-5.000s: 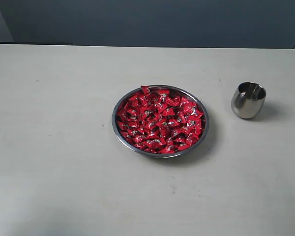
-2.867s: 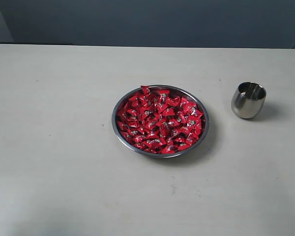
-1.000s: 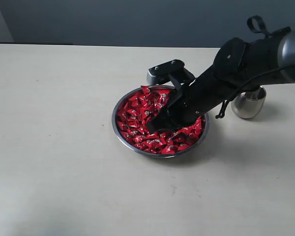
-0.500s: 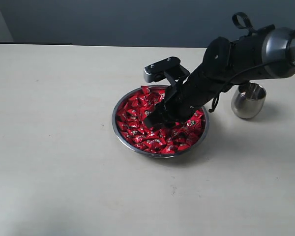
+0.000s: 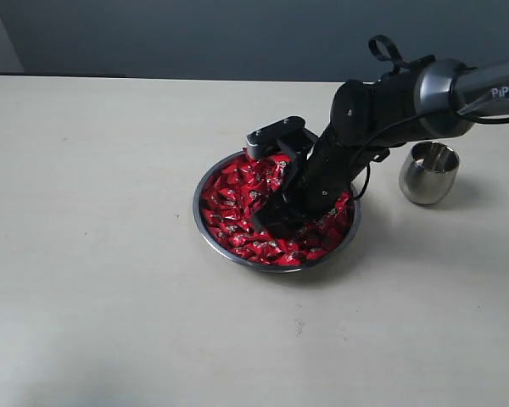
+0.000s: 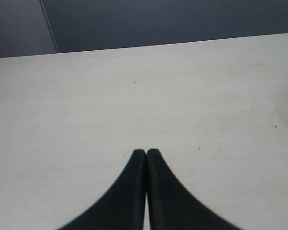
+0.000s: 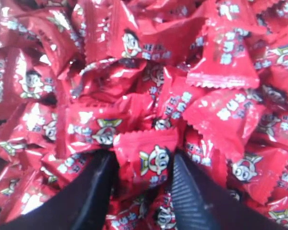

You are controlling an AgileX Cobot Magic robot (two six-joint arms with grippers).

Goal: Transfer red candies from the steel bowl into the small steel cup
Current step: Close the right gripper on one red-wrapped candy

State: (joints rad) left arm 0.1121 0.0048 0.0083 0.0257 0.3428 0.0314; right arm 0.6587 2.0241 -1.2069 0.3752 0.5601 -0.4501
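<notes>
Pale tabletop (image 5: 110,254) before a dark wall; the bowl (image 5: 198,212) sits near its middle, the cup (image 5: 428,174) apart from it toward the right edge. The right tool (image 5: 276,222) is down among the bowl's candies (image 5: 233,208), jaws part open. Its wrist view alone shows the fingers (image 7: 93,191) flanking one wrapper in the heap. Only the left wrist view shows the left tool (image 6: 146,154), tips pressed together over bare tabletop

Candies (image 5: 233,212) in bowl (image 5: 196,208), cup (image 5: 427,174) rightward.
</notes>
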